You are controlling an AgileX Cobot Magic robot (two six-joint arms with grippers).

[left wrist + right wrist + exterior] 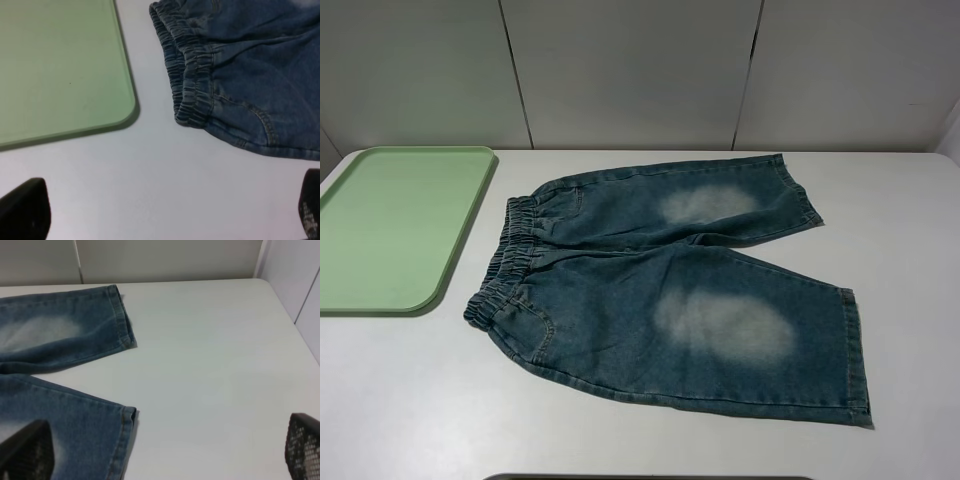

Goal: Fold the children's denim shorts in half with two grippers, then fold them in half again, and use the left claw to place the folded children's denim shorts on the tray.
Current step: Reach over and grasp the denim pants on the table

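Lying flat, unfolded on white tabletop (910, 220): small blue-green washed-denim shorts (660, 290), waistband toward flat pale-green plastic tray (400, 230), just beside it. Left jaws, right jaws wide open, both empty. Risk: pinching only top denim layer, so fold skews and legs misalign.

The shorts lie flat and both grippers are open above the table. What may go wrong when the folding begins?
1. The gathered waistband of the shorts is bunched; the left gripper may pinch only one layer, so the fold could drag unevenly.
2. The legs splay apart, so the right gripper might lift one hem and leave the other behind.
3. The tray lies close to the waistband; a sweeping fold may nudge it.
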